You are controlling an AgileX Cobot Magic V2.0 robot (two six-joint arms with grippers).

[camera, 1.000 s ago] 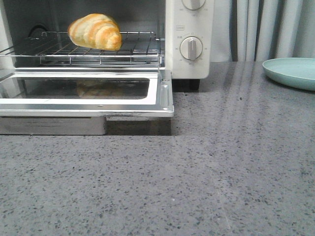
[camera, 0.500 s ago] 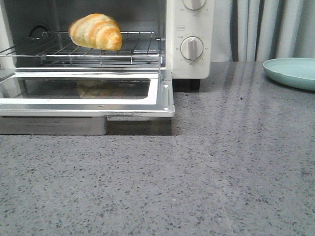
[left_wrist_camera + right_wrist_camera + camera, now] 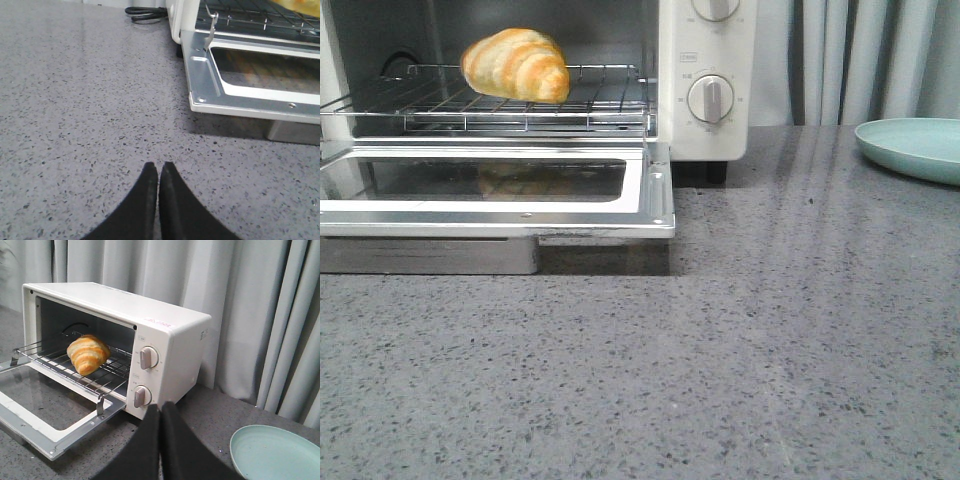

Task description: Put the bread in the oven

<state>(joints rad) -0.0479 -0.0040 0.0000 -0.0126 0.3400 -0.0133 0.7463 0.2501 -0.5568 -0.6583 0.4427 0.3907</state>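
Note:
The golden-brown striped bread [image 3: 516,64] lies on the wire rack [image 3: 600,100] inside the cream-white oven [image 3: 705,135], whose glass door [image 3: 500,215] hangs open and flat. The bread also shows in the right wrist view [image 3: 88,354], inside the oven [image 3: 170,337]. My left gripper [image 3: 159,167] is shut and empty, low over the counter, to the left of the open door [image 3: 205,90]. My right gripper [image 3: 161,406] is shut and empty, raised off the counter to the right of the oven. Neither gripper shows in the front view.
A pale green plate [image 3: 915,148] sits on the grey speckled counter [image 3: 770,340] at the back right, also in the right wrist view [image 3: 277,452]. Grey curtains [image 3: 860,60] hang behind. A black cable [image 3: 145,12] lies behind the oven.

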